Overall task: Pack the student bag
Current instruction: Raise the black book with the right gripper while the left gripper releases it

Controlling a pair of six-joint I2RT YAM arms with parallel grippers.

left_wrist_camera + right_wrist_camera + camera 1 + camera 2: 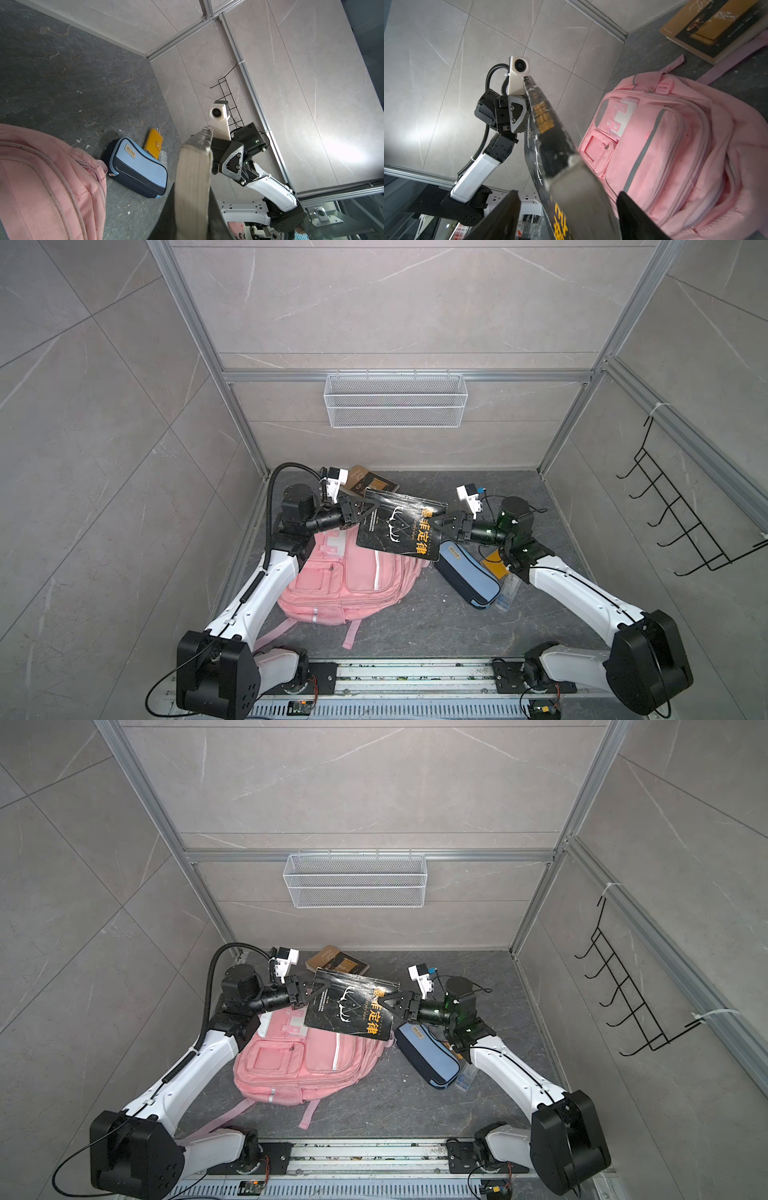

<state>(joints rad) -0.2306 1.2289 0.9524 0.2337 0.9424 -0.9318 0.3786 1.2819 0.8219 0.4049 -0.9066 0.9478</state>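
A robotics lab cell: aluminium frame (pixel 407 376), stone-look panels (pixel 395 302), arms (pixel 266 585) on rail (pixel 415 677).

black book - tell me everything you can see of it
The black book is a thick paperback with gold characters and a white antler drawing on its cover, scuffed white edges and cream pages. It hangs tilted in the air above the top end of the pink bag. The left gripper is shut on one edge; the right gripper straddles the opposite edge with open jaws.
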